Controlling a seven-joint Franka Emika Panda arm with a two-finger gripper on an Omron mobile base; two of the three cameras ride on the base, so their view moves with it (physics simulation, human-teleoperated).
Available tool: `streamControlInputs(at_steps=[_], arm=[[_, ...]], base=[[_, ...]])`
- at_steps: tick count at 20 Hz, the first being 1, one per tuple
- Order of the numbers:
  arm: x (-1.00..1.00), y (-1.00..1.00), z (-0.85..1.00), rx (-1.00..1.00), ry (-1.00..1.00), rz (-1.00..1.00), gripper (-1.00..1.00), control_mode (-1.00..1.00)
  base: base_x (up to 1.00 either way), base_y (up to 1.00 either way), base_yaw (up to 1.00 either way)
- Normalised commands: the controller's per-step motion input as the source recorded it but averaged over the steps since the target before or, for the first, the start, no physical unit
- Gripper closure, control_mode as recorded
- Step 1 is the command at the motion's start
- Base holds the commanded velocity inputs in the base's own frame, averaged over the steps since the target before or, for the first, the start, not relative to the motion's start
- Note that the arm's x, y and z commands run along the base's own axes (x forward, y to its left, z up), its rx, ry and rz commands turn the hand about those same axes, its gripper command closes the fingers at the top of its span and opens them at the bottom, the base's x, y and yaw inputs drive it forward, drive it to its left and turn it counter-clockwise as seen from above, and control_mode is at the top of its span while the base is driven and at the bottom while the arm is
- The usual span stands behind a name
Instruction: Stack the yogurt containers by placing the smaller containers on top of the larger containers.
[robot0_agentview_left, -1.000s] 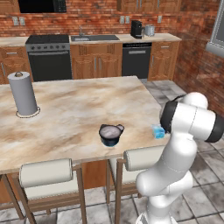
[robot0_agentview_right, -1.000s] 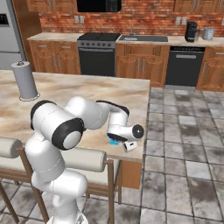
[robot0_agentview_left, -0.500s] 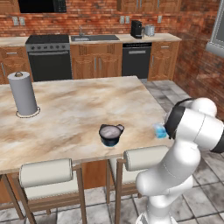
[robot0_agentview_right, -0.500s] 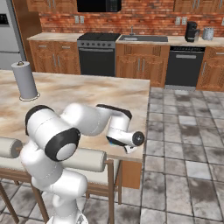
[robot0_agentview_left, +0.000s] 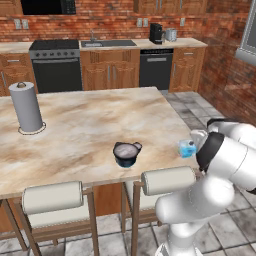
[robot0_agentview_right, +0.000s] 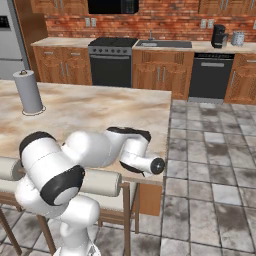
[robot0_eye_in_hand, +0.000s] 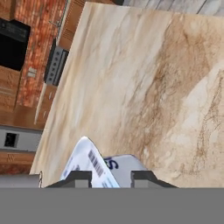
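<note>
Light-blue yogurt cup (robot0_agentview_left: 187, 148) sits at the desk's (robot0_agentview_left: 90, 125) right edge, well apart from the navy tub (robot0_agentview_left: 125, 153). Fingers (robot0_eye_in_hand: 78, 178) look pinched narrow on it. Probably light, thin-walled, slippery, so grip mid-body gently.

A home kitchen, rendered, is shown. Red brick back wall (robot0_agentview_left: 115, 17) w/ wooden cabinets (robot0_agentview_left: 110, 75) along it; black oven range (robot0_agentview_left: 56, 67), sink (robot0_agentview_left: 107, 43) and dishwasher (robot0_agentview_left: 156, 70) are set in. Coffee maker (robot0_agentview_left: 156, 33) is seen on the far counter. Marble-topped island (robot0_agentview_left: 85, 127) w/ padded stools (robot0_agentview_left: 52, 200), grey tiled floor (robot0_agentview_right: 210, 165), fridge (robot0_agentview_right: 10, 42) at left.
</note>
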Motion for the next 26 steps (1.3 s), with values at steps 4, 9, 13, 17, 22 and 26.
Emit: streamControlInputs(at_steps=[4, 9, 13, 17, 22, 26], arm=[[-0.15, 0.0, 0.43, 0.01, -0.01, 0.03, 1.0, -1.0], [-0.1, 0.0, 0.49, 0.01, 0.0, 0.03, 1.0, -1.0], [-0.07, 0.01, 0.51, 0.0, 0.04, 0.04, 1.0, -1.0], [-0.09, 0.08, 0.43, 0.0, 0.05, 0.04, 1.0, -1.0], [-0.11, 0.21, 0.3, 0.0, 0.02, 0.02, 1.0, -1.0], [-0.14, 0.34, 0.19, 0.0, 0.0, 0.02, 1.0, -1.0]], base=[[0.0, 0.0, 0.0], [0.0, 0.0, 0.0], [0.0, 0.0, 0.0], [0.0, 0.0, 0.0], [0.0, 0.0, 0.0], [0.0, 0.0, 0.0]])
